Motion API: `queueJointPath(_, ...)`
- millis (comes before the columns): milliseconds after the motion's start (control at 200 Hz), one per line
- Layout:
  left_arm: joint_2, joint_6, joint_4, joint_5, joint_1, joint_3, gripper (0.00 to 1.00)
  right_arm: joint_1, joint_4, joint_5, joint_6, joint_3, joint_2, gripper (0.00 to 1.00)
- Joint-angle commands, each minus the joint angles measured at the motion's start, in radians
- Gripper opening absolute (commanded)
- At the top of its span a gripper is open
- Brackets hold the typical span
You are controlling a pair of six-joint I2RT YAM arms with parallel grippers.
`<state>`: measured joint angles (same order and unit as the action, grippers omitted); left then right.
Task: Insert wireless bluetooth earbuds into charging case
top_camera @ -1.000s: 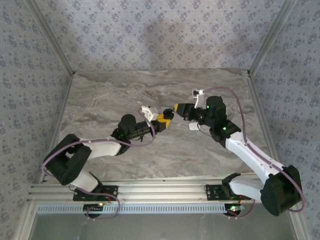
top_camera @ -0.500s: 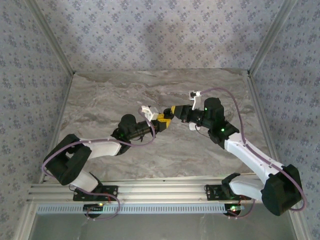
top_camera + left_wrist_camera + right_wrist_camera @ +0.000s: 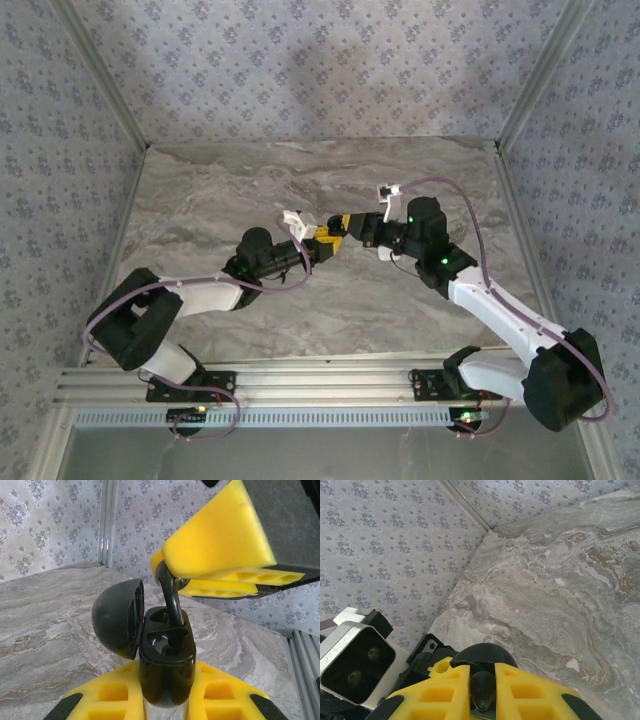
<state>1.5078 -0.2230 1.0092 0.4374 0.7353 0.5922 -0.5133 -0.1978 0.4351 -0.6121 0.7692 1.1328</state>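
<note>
We see the charging case (image 3: pixel 161 672) pinched at its lower body between the yellow fingers of the left gripper (image 3: pixel 167 696), which are pressed against its two sides. The case is black and glossy, held above the marble table (image 3: pixel 220 190) near its middle. Its domed lid (image 3: pixel 116 619) is swung open to the left in the left wrist view.

One black earbud (image 3: pixel 173 602) stands with its stem down in the right-hand seat of the case. Its head is pinched between the yellow fingers of the right gripper (image 3: pixel 169 578), which reaches in from the upper right. We cannot tell whether the seat beside it holds a bud.

From the right wrist we look down past our own yellow fingers (image 3: pixel 522 690) at the dark bud between them, with the lid's dome just beyond.

From above, the two grippers meet tip to tip. Marble runs out on every side of them, and the papered walls (image 3: pixel 320 70) and metal corner posts (image 3: pixel 100 75) stand well apart.
</note>
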Motion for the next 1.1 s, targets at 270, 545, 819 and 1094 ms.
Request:
queueJointPath(270,-0.025,-0.018,0.065,0.011,0.006,0.027,0.12,-0.007,0.044,0.016,0.035,-0.009,-0.002,0.2)
queueJointPath(545,-0.03,-0.018,0.061,0.017,0.006,0.026,0.12,-0.005,0.079,-0.015,0.054,0.009,-0.018,0.32)
queueJointPath(819,-0.031,-0.022,0.057,0.017,0.007,0.021,0.12,0.007,0.093,-0.006,0.059,0.022,-0.055,0.4)
queueJointPath(1094,-0.036,-0.009,0.041,0.018,0.007,0.02,0.12,0.038,0.105,0.026,0.049,0.037,-0.105,0.44)
